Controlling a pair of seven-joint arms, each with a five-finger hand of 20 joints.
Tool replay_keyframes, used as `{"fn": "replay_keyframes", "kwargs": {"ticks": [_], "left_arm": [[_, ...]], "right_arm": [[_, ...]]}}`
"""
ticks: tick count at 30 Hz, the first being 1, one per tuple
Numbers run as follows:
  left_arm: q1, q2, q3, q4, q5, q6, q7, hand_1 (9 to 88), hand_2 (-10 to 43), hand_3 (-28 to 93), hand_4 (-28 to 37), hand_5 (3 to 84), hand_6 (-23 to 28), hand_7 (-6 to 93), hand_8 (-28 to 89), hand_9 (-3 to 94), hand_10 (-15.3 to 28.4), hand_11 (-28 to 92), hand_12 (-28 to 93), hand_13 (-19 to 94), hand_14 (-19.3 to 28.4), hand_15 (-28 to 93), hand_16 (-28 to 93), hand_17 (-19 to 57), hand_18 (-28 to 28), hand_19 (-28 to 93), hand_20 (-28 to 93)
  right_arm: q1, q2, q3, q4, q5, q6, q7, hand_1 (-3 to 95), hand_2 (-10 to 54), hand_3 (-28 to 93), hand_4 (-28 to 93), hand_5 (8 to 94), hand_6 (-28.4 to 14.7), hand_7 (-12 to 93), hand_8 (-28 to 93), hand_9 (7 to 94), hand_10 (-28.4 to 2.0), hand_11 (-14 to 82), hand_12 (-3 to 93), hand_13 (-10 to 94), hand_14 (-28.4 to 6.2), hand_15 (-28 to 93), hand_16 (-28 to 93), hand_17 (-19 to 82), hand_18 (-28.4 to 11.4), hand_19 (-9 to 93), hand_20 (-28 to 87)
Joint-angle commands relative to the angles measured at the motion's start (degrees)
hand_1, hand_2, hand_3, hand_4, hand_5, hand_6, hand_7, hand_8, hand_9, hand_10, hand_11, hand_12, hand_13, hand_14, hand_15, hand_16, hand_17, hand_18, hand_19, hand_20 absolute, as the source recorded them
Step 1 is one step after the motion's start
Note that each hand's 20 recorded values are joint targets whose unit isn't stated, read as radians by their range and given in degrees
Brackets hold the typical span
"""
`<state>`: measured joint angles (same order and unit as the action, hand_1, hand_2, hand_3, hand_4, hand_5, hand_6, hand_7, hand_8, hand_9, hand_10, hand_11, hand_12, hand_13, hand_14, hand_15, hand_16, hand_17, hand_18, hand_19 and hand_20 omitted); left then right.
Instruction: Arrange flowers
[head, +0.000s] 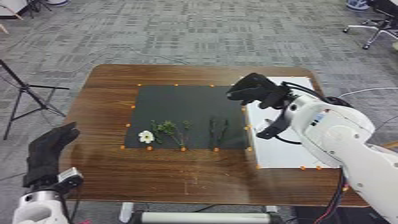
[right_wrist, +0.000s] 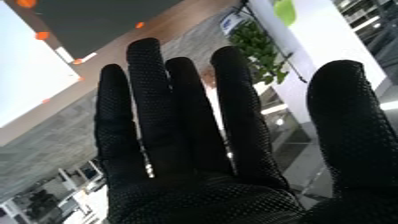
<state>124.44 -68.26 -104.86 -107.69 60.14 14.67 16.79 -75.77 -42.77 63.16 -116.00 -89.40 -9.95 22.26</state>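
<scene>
Your right hand (head: 255, 90) hung over the black mat's (head: 178, 105) far right corner, its fingers straight and slightly spread, with nothing in their hold. Your left hand (head: 44, 152) was beside the brown table's (head: 102, 170) left edge (fingers loosely extended, gripping nothing). The white flower (head: 147, 136) lay near the mat's near left corner, with green sprigs (head: 166, 128) just beside it and dark stems (head: 218, 131) farther right.
</scene>
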Motion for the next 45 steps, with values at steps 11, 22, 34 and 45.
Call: {"fn": "replay_keyframes", "kwargs": {"ticks": [11,22,34,45], "left_arm": [[-0.81,-0.27,-1.02,-0.12,-0.68,0.24,-0.5,25.5,5.2,70,-28.3,54.9,1.7,17.6,-7,53.7,14.7,25,15,42,17.0,23,0,10.1,10.7,10,20],[-1.19,-0.59,-0.34,-0.08,-0.07,-0.69,-1.05,25.5,5.1,70,-28.3,54.9,1.7,17.6,-7,53.7,14.8,25,15,42,17.0,23,0,10.1,10.7,9,20],[-1.5,-1.3,0.2,0.1,1.04,-2.0,-2.16,25.6,5.4,69,-28.3,54.8,1.7,17.2,-7,53.6,14.8,25,15,42,17.2,23,0,10.1,10.7,10,20],[-1.17,-1.6,0.3,0.0,1.22,-3.15,-3.12,25.8,5.5,69,-28.3,54.7,1.7,17.1,-7,53.5,14.9,25,15,42,17.2,23,0,10.1,10.8,10,20]], "right_arm": [[-13.81,2.98,13.68,9.1,-27.6,19.89,3.27,34.3,-7.6,66,-13,61.0,-3.8,15,-6,63.1,-17.4,13.7,19.6,59,-15.7,36,27,27,-21.4,63,45],[-15.4,1.0,11.5,13.27,-32.75,15.6,3.86,38.0,-9.5,65,-13,65.7,-2.2,19,-6,71.6,-15.7,25.9,25.4,67,-13.8,51,30,32,-22.2,73,53],[-18.64,0.05,12.5,14.85,-36.01,10.73,3.11,37.8,-9.5,65,-13,66.2,-2.1,19,-6,72.4,-15.2,28.0,26.7,68,-13.5,53,32,33,-22.8,75,54],[-20.24,-0.31,11.18,15.5,-38.2,8.73,4.29,53.2,-9.5,62,-18,64.1,-2.1,19,5,73.1,-13.1,19.3,38.0,70,-10.8,54,34,35,-21.5,76,55]]}}
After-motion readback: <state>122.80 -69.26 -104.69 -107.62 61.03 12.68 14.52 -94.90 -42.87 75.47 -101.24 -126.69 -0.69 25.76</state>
